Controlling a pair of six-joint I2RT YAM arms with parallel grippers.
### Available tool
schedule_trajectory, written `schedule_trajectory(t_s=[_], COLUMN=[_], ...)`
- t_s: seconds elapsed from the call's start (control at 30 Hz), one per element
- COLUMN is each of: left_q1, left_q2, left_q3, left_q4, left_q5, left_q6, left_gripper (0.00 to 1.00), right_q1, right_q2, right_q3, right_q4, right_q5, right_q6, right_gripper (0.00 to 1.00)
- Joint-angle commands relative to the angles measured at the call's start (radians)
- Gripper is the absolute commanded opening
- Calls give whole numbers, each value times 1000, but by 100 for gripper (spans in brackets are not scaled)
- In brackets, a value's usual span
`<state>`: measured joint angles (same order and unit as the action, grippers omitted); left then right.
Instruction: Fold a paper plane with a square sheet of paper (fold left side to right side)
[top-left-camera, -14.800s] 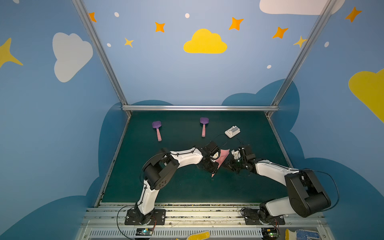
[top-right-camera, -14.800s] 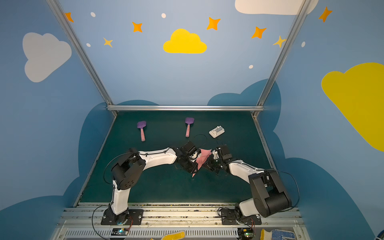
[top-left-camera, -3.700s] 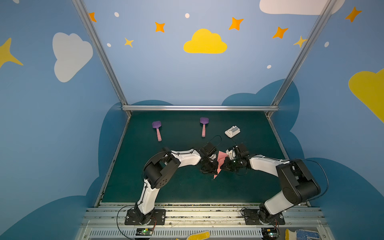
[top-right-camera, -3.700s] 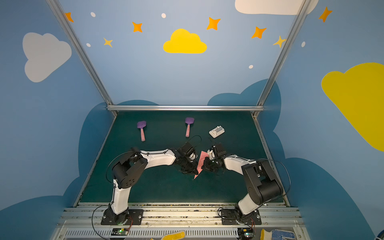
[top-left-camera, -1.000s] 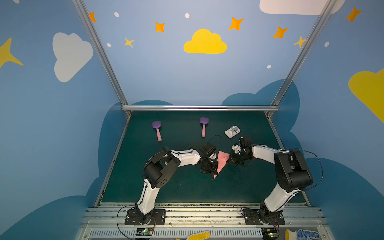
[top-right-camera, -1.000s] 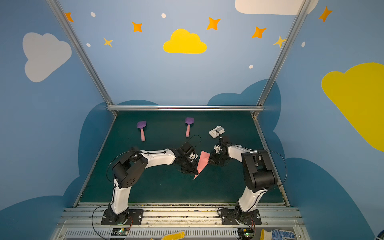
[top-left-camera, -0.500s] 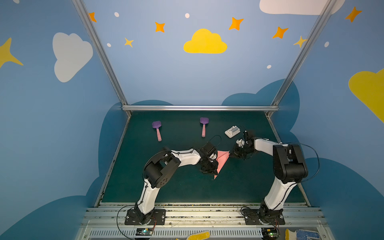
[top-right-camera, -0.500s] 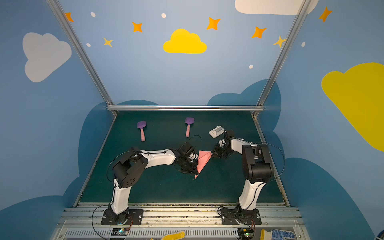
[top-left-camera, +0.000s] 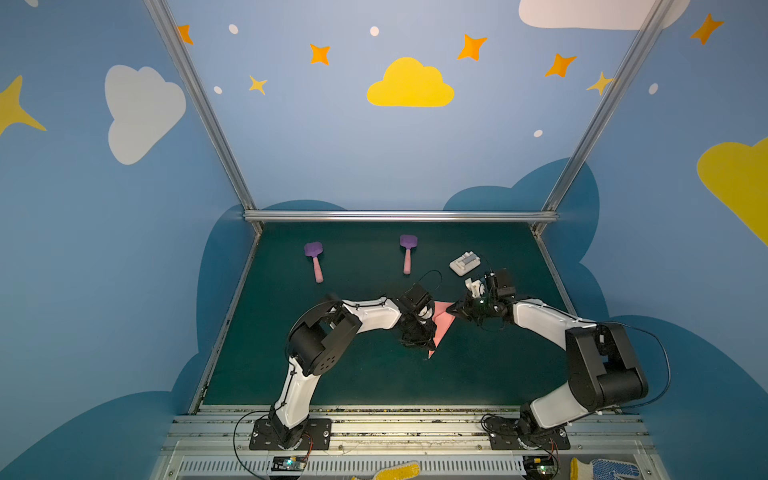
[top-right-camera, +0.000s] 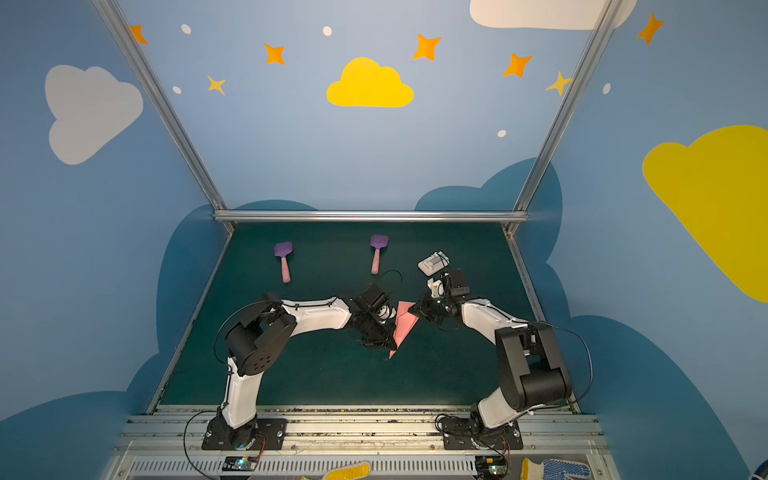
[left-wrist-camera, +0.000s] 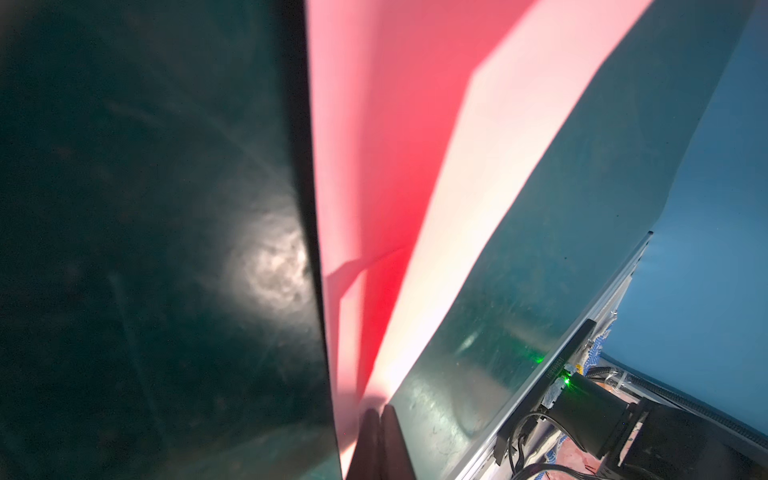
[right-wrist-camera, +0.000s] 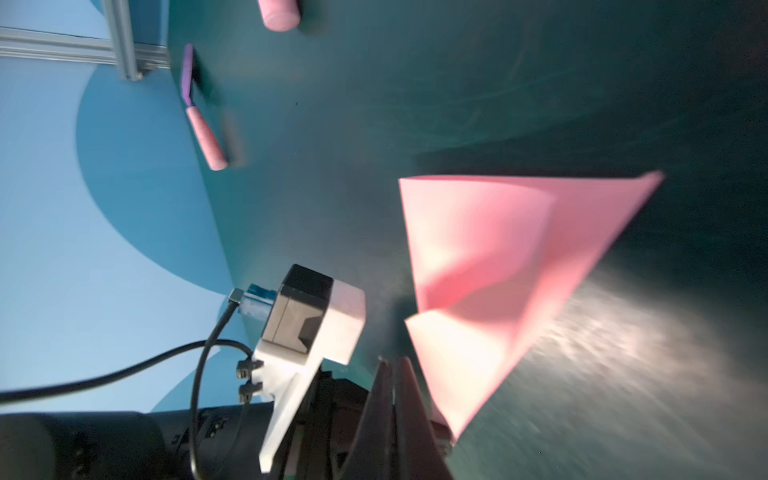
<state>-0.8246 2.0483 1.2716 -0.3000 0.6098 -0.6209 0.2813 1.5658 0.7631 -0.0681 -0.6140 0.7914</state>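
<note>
**Fig. Wing fold, right arm re-posed.** Over the last half second the right arm's elbow, which stood high, has swung down and outward. Its right pincer (top-left-camera: 455, 311) has stayed close to the paper plane's (top-left-camera: 441, 325) corner nearest the white block (top-left-camera: 464, 263). The left pincer (left-wrist-camera: 380, 432) has not shifted.

Judged from this, the change is a re-posing for the next press or pull on the wing. It adds no fold, and the plane is unfinished.

The plane lies on the desk (top-left-camera: 353, 374), on the arm-base side of the white block and well short of it, between the two pincers. It is a salmon-pink narrow triangle with its wide end toward the block and its point away from it.

In the right wrist view its layers stand open, one flap curling up off the layer beneath. The left wrist view shows a long crease dividing lit paper from shaded.

Both pincers have their fingers together. The left one's tips sit at the paper's edge, seemingly pinning it. The right one (right-wrist-camera: 395, 399) sits just beside the raised flap and grips nothing; contact cannot be told.
</note>
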Motion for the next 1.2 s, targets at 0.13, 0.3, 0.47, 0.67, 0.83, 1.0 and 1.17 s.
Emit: schedule_trajectory(t_s=[0.13,0.3,0.47,0.67,0.83,1.0,1.17], left_q1=[-4,-2,-2,-2,-1,2,2], left_q2=[39,34,33,30,32,30,29], left_q3=[-8,-18,-25,-26,-26,-27,-29], left_q4=[-40,-31,-25,-24,-21,-19,-11], left_q5=[2,7,11,11,13,14,21], left_q6=[28,26,21,22,21,20,14], left_gripper=[4,3,4,3,4,3,3], right_q1=[10,-10,-45,-82,-113,-137,-156], right_q2=[83,141,189,188,183,205,215], right_q3=[-141,-173,-194,-215,-222,-188,-152], right_q4=[320,352,370,352,330,297,243], right_q5=[-2,28,44,71,84,89,98], right_q6=[207,216,234,240,241,237,217], right_gripper=[0,0,0,0,0,0,0])
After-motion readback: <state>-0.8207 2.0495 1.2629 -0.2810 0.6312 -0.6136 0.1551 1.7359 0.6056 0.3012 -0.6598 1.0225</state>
